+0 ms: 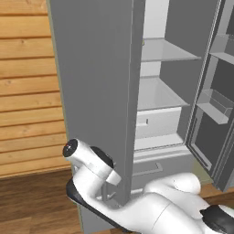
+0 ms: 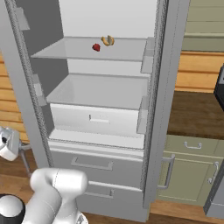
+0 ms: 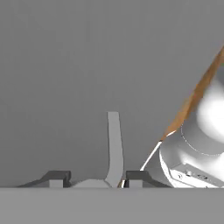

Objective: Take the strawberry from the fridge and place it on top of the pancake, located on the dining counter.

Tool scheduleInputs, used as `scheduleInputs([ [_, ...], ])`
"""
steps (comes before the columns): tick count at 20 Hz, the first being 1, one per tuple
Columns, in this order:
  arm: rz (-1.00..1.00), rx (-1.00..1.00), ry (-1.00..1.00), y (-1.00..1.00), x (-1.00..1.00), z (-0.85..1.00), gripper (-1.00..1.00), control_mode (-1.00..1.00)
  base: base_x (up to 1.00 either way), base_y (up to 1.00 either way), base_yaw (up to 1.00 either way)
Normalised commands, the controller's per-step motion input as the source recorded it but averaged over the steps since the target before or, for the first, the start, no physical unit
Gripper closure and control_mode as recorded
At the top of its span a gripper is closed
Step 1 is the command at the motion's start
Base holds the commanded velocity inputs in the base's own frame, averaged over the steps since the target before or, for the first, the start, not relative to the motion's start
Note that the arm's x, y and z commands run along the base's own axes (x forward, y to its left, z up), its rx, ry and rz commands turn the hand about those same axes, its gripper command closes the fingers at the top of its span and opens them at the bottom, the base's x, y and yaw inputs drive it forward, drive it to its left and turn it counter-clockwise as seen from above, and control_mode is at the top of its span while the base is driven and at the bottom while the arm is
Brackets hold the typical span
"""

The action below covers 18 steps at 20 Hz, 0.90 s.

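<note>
1. The fridge (image 2: 100, 113) stands open; the strawberry (image 2: 96, 47) sits on its upper glass shelf (image 2: 65, 51), just beside a yellow-brown bun (image 2: 107, 40).
2. The end effector (image 3: 92, 177) is low at the left door's (image 1: 98, 91) handle (image 3: 114, 148) (fingers either side, not closed on it); the berry lies up and right.
3. No readable writing.

Kitchen: open fridge (image 2: 100, 109), cabinets (image 2: 192, 170).

Strawberry (image 2: 96, 47) on open fridge's (image 2: 100, 131) upper shelf (image 2: 65, 51), beside curved pastry (image 2: 107, 40).
</note>
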Motion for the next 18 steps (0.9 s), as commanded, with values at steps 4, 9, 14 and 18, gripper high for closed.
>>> scheduleInputs([
  [4, -0.11, -0.09, -0.02, 0.43, -0.06, 0.01, -1.0, -1.0, 0.0, 0.0, 0.0],
  [9, -0.02, -0.11, 0.0, 0.34, -0.05, 0.12, -1.0, -1.0, 0.0, 0.0, 0.0],
  [14, 0.14, -0.06, -0.02, 0.1, -0.66, 0.69, -1.0, -1.0, 0.0, 0.0, 0.0],
  [18, 0.29, 0.08, 0.0, -0.07, -0.9, 0.86, -1.0, -1.0, 0.0, 0.0, 0.0],
])
